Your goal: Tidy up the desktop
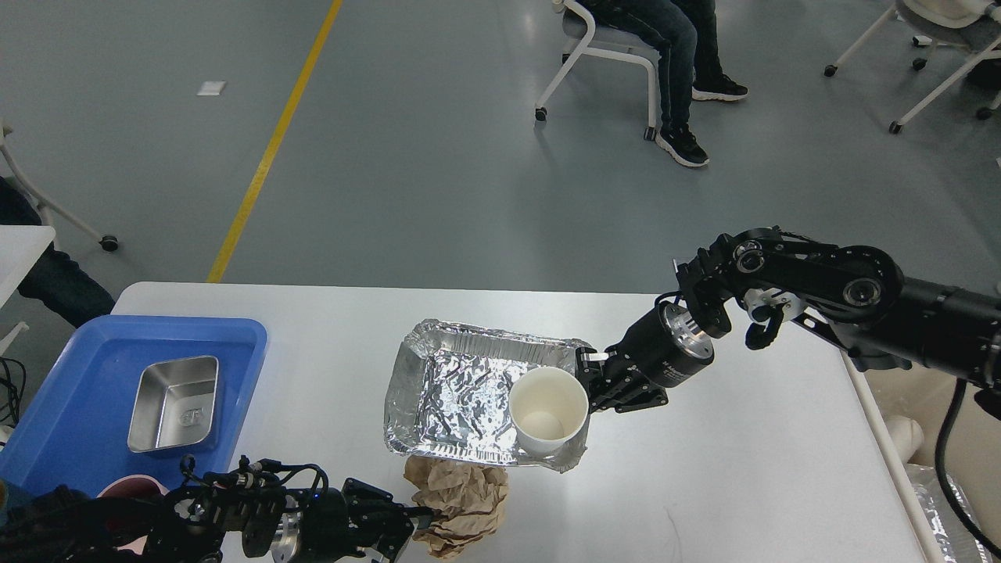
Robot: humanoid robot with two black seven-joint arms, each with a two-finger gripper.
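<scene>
A crinkled foil tray is up above the middle of the white-grey desktop. A white paper cup stands upright in the tray's right end. My right gripper is against the cup's right side at the tray's right rim; its fingers are dark and I cannot tell what they hold. A crumpled brown paper ball lies just in front of the tray. My left gripper is low at the front edge, its fingers closed on the ball's left side.
A blue plastic tray at the left holds a steel container, with a pink cup at its front. A cream bin stands beyond the table's right edge. A seated person and chairs are on the floor behind.
</scene>
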